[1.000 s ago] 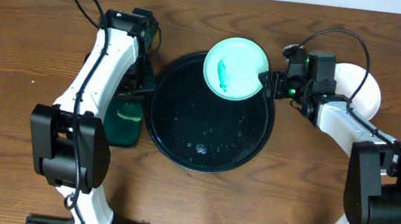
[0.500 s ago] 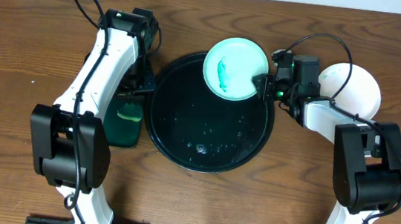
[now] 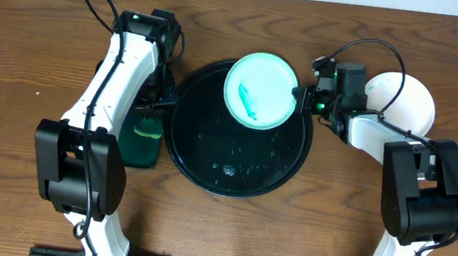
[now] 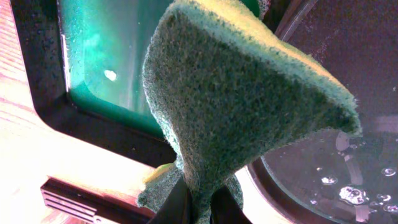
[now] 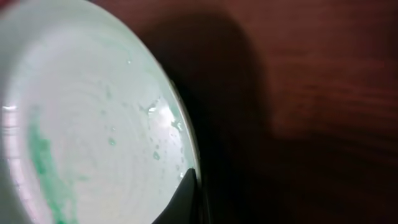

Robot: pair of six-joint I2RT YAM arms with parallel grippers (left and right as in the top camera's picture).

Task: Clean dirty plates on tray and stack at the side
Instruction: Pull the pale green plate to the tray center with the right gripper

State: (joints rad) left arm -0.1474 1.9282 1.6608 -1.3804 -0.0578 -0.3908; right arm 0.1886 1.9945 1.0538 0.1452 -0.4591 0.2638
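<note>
A pale-aqua plate (image 3: 258,90) with a green smear hangs over the far edge of the black tray (image 3: 209,151). My right gripper (image 3: 303,97) is shut on its right rim. In the right wrist view a dark finger (image 5: 184,198) lies over the wet face of the plate (image 5: 81,124). A second, white plate (image 3: 409,103) rests on the table to the right, partly behind my right arm. My left gripper (image 3: 160,102) stands between the black tray and the green tray, shut on a green sponge (image 4: 236,106), which fills its wrist view above the gripper (image 4: 199,208).
A small dark green rectangular tray (image 3: 141,140) holding liquid sits left of the black tray, seen close in the left wrist view as the green tray (image 4: 106,68). Water drops dot the black tray's floor (image 4: 354,180). Bare wooden table lies all round.
The right gripper swung in and closed on the plate's rim. The plate has shifted a little left and toward the tray's middle. The left arm has not moved.
</note>
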